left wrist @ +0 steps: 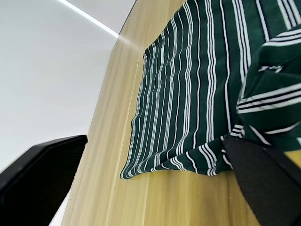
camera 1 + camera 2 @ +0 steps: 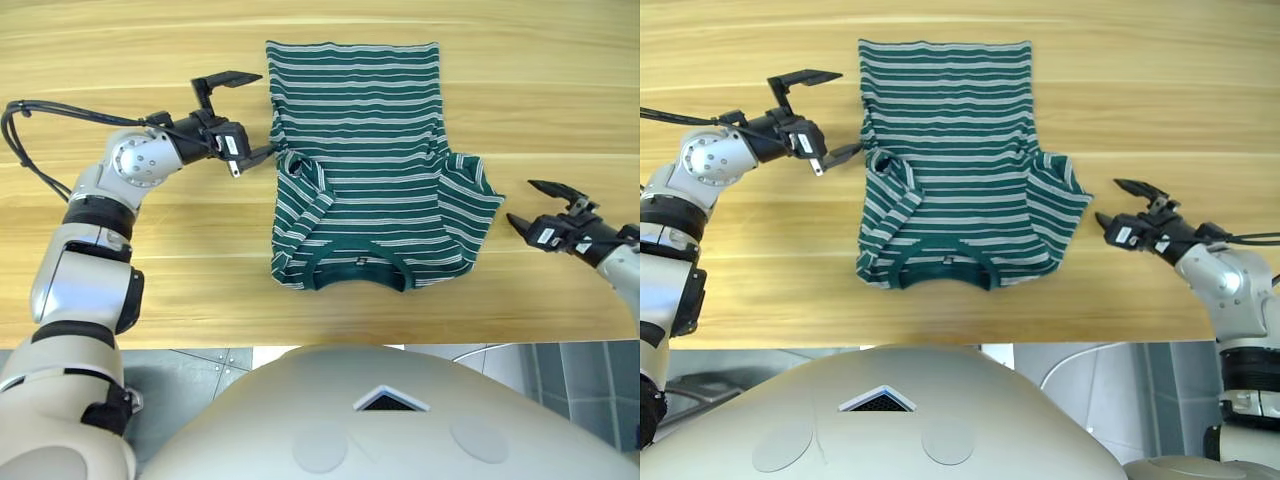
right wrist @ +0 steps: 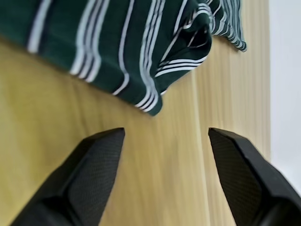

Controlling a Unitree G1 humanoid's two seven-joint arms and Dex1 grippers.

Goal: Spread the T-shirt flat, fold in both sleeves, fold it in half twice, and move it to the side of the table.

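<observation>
A dark green fabric T-shirt [image 2: 360, 150] with thin white stripes lies on the pale wooden worktop [image 2: 200, 270]. Its long axis runs straight away from the robot: the neckline [image 2: 362, 272] points toward the robot and the straight hem [image 2: 352, 46] points away. The stripes run across that axis. Its left sleeve [image 2: 300, 205] is turned in over the body in a rumpled fold, while its right sleeve [image 2: 472, 200] is partly bunched and juts a little past the shirt's side. A small sewn-in label [image 2: 360, 262] sits inside the neckline, too small to read. The left pincer [image 2: 264, 113] is just beside the T-shirt's left edge, level with the top of the left sleeve, and it is spread wide with nothing gripped. One finger [image 2: 256, 155] touches the cloth where the sleeve meets the body, and the other [image 2: 232, 78] is raised over bare wood beside the shirt, nearer the hem. A small white sticker shows on this pincer's body, and its print cannot be made out. The right pincer [image 2: 520, 200] is near the T-shirt's right sleeve but apart from it, with bare wood between. Its two dark fingers are spread apart and hold nothing, and their tips point toward the sleeve.
</observation>
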